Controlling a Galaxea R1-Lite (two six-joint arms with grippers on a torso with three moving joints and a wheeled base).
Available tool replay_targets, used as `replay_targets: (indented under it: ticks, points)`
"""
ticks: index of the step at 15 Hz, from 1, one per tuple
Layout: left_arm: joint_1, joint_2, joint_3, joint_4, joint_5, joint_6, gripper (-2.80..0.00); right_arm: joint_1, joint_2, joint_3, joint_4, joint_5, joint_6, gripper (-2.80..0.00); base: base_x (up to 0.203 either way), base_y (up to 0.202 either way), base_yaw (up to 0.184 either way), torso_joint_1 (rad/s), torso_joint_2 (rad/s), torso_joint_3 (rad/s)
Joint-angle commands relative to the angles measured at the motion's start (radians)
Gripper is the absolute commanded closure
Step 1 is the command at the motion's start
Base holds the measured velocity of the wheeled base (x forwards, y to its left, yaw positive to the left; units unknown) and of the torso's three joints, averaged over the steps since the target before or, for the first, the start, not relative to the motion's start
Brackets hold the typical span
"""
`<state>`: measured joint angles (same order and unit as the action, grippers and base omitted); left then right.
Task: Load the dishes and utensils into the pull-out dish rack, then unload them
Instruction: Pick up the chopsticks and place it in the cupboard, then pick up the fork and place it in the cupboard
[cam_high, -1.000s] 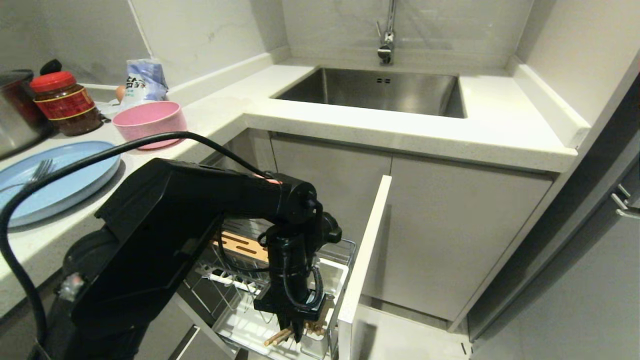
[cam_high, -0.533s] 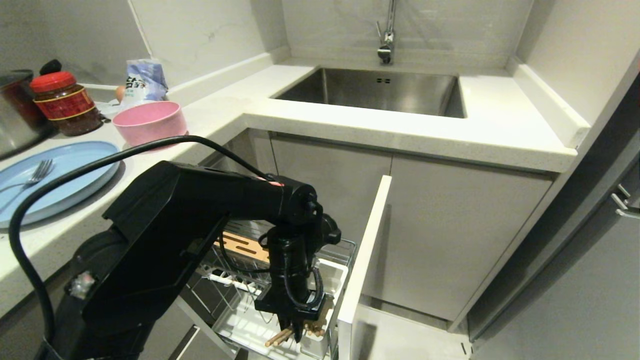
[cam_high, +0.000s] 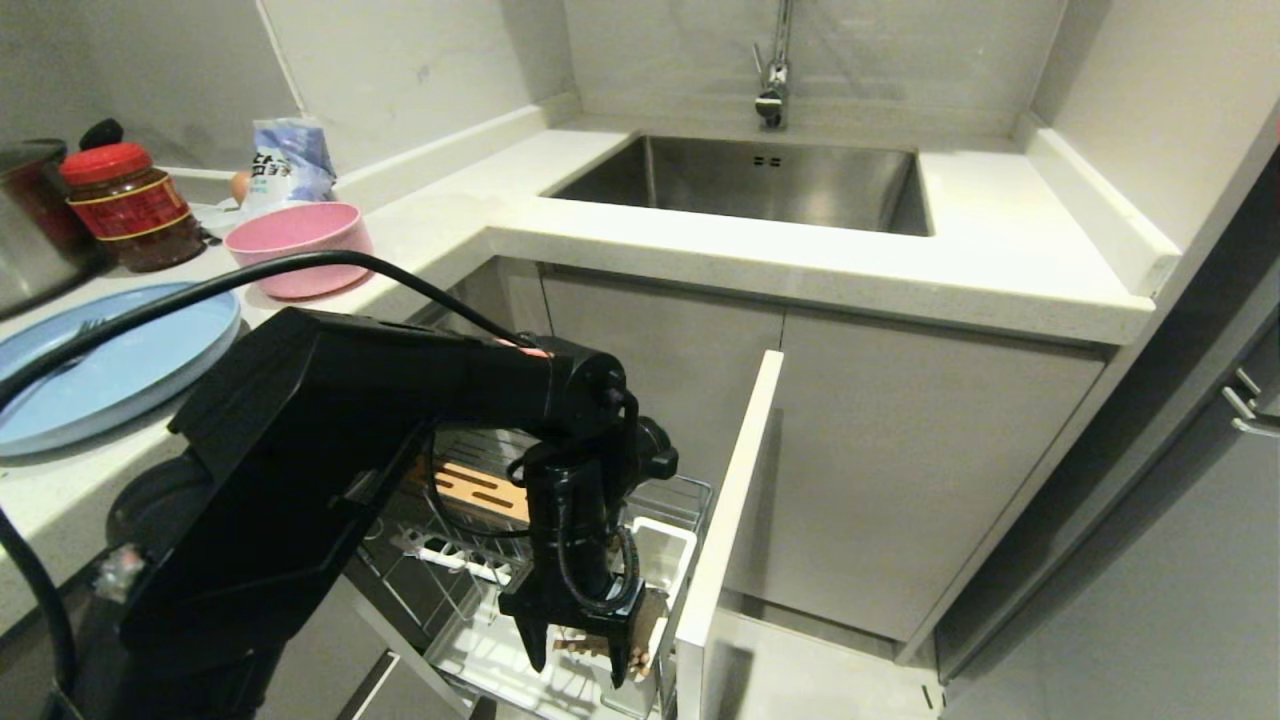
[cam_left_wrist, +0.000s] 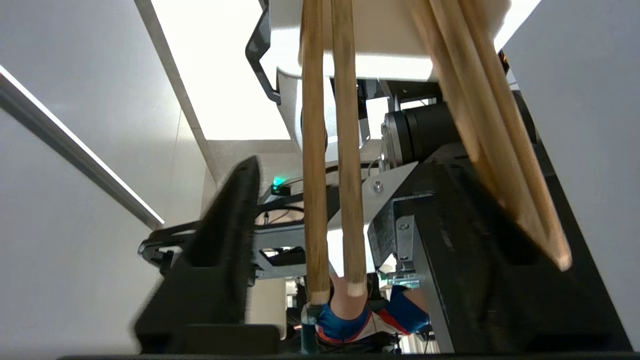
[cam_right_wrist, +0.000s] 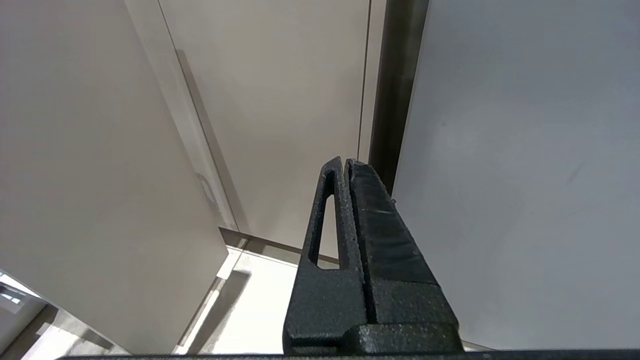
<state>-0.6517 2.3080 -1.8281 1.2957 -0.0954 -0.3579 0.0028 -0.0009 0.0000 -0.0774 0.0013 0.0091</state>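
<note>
We found the left gripper (cam_high: 580, 655) hanging over the white utensil cup (cam_high: 672, 545) at the near corner of the pull-out dish rack (cam_high: 690, 492), jaws spread, gripping nothing. The wooden chopsticks (cam_left_wrist: 332, 150) stood in the cup between the spread fingers (cam_left_wrist: 225, 235), free of both. On the counter to the left lay the light-blue plate (cam_high: 120, 370) with the fork (cam_high: 85, 328) on it, mostly hidden by a black cable. The pink bowl (cam_high: 297, 247) sat just beyond the plate. The right gripper (cam_right_wrist: 347, 210) was pressed shut, empty, beside a cabinet panel.
</note>
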Motion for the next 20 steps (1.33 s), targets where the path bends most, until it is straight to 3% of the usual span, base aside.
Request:
replay_targets:
  ticks: [1,6,7,14,20]
  points:
    - [-0.002,-0.043,0.002,0.013,0.002,-0.003,-2.8,0.0,-0.001,0.026,-0.001,0.0,0.0,0.0,0.0,0.0,0.0,0.0,0.0,0.0]
    - [-0.007,-0.203,0.01,0.052,0.014,-0.008,-2.8,0.0,-0.001,0.026,-0.001,0.0,0.0,0.0,0.0,0.0,0.0,0.0,0.0,0.0]
    - [-0.008,-0.252,0.011,0.06,0.018,-0.008,0.0,0.0,-0.001,0.026,-0.001,0.0,0.0,0.0,0.0,0.0,0.0,0.0,0.0,0.0]
    - [-0.036,-0.555,0.006,0.107,0.082,-0.019,0.0,0.0,-0.001,0.026,-0.001,0.0,0.0,0.0,0.0,0.0,0.0,0.0,0.0,0.0]
    - [0.031,-0.827,-0.032,0.076,0.226,-0.02,0.0,0.0,-0.001,0.026,-0.001,0.0,0.0,0.0,0.0,0.0,0.0,0.0,0.0,0.0]
